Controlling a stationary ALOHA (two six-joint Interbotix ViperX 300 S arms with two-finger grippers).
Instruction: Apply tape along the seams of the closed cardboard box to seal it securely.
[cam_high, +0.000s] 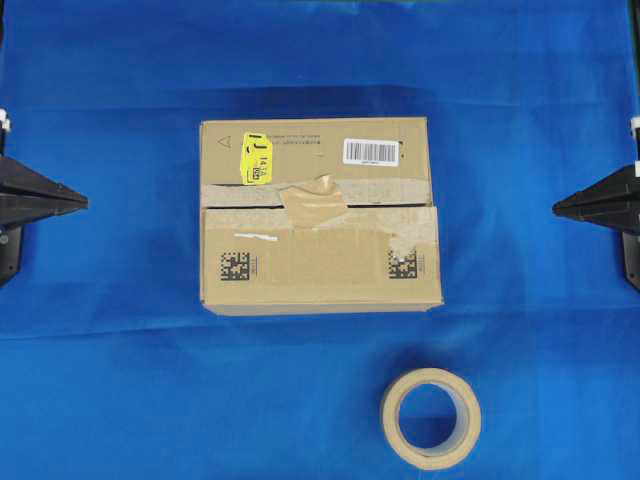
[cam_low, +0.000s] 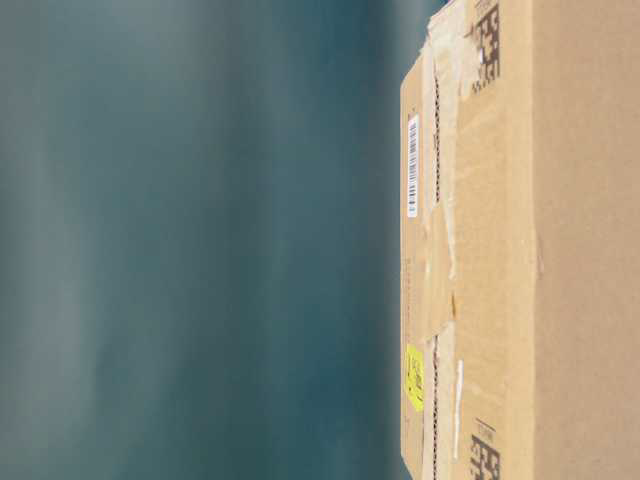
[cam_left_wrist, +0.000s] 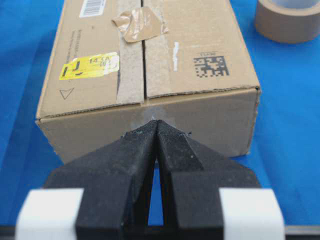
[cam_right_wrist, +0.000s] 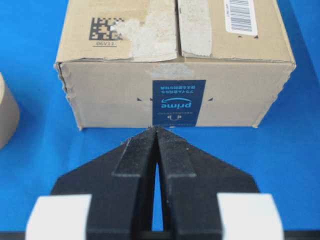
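The brown cardboard box (cam_high: 320, 215) lies closed in the middle of the blue cloth, with a yellow sticker (cam_high: 257, 159) and a white barcode label (cam_high: 371, 150) on top. Its seam (cam_high: 245, 203) runs left to right between pale torn-paper strips. A wrinkled tan piece of tape (cam_high: 314, 201) sits stuck across the seam near the middle; it also shows in the left wrist view as the tape (cam_left_wrist: 139, 25). My left gripper (cam_high: 84, 203) rests shut and empty at the left edge, pointing at the box. At the right edge my right gripper (cam_high: 557, 208) is shut and empty too.
A wide tan tape roll (cam_high: 432, 418) lies flat on the cloth in front of the box, to the right. The box end facing the right gripper carries a dark blue label (cam_right_wrist: 178, 102). The blue cloth (cam_high: 110, 380) covers the whole table.
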